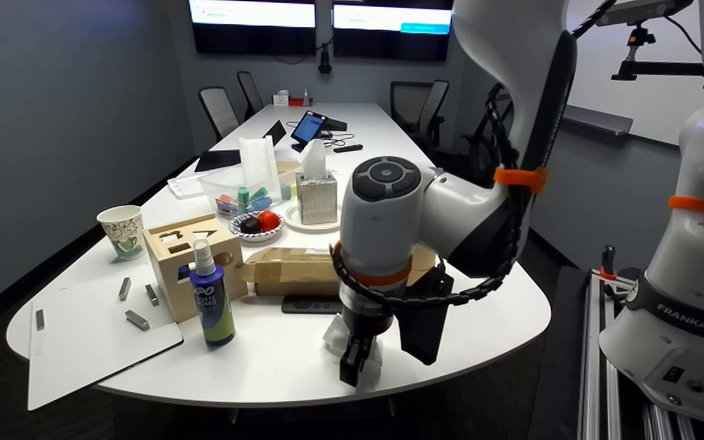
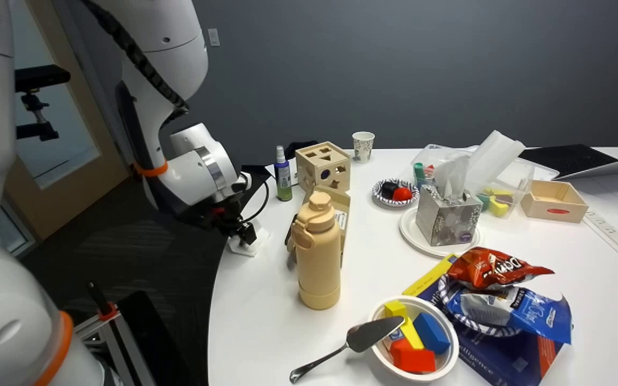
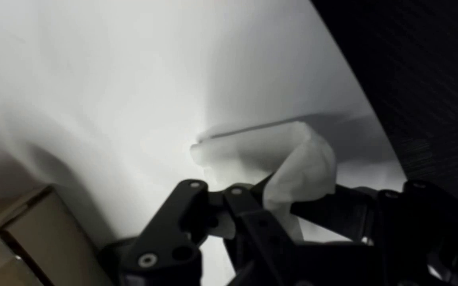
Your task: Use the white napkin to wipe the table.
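Observation:
The white napkin (image 1: 335, 336) is rumpled and lies at the near end of the white table (image 1: 278, 366), under my gripper (image 1: 353, 365). In an exterior view a pale part of the napkin (image 2: 244, 247) shows at the table's rounded edge, beneath the gripper (image 2: 245, 234). In the wrist view the napkin (image 3: 304, 171) is bunched and folded up between the dark fingers, which are closed on it. Its outer part rests on or just over the table top (image 3: 133, 99); I cannot tell which. The fingertips are partly hidden by the cloth.
A black remote (image 1: 309, 304) and cardboard box (image 1: 294, 272) lie just behind the gripper. A blue spray bottle (image 1: 212, 302) and wooden shape box (image 1: 168, 275) stand beside them. A tan bottle (image 2: 318, 262) stands nearby. The table edge (image 3: 356, 79) drops off close by.

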Tool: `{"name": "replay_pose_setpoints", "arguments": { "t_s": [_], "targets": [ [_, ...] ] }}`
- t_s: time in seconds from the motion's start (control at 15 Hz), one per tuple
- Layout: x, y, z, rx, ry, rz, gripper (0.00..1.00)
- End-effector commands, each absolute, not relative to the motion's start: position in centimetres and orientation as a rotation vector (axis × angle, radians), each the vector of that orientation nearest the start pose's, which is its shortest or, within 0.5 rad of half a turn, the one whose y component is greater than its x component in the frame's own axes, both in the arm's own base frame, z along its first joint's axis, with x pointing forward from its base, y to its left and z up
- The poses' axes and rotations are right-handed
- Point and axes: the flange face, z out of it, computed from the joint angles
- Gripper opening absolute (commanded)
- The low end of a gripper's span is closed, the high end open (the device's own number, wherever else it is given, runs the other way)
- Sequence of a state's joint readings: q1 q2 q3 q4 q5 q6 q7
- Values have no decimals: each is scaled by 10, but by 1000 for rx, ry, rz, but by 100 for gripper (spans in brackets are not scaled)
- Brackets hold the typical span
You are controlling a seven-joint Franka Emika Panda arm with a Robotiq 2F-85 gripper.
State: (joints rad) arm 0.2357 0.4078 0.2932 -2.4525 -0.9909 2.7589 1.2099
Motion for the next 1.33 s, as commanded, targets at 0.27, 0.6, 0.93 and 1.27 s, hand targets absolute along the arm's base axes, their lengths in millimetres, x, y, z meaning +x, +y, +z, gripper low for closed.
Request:
{"name": "replay_pose_setpoints", "arguments": {
  "t_s": [0.27, 0.6, 0.93, 1.27],
  "targets": [
    [405, 313, 127, -3199, -411, -317, 0],
    [420, 336, 128, -3188, -432, -359, 0],
    [418, 340, 115, -3252, -379, -224, 0],
    [405, 332, 133, -3336, -186, -158, 0]
  ]
}}
